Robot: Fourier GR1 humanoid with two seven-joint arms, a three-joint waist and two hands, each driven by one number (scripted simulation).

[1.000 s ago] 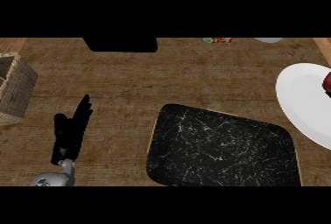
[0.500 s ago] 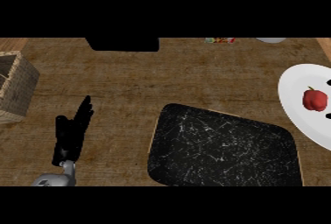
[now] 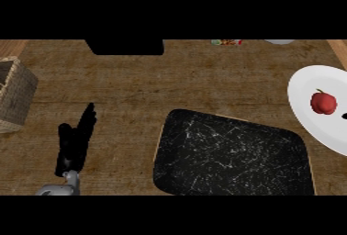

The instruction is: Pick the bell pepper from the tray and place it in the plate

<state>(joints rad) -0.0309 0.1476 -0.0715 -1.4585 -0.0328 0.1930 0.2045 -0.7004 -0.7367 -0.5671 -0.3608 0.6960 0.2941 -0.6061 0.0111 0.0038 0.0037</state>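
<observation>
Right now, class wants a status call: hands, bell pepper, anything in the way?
Left hand open, resting left of tray. Right hand mostly out of view. Bell pepper sits on plate. Nothing blocking.

Plate (image 3: 305,110): right side cut by the frame edge. Wicker basket (image 3: 15,94): cut at left. Dark object (image 3: 125,47) and small items (image 3: 226,42) at top edge: unidentifiable. Right hand: mostly out of frame.

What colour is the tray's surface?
Black with white scratch-like speckles, tray, head view.
</observation>
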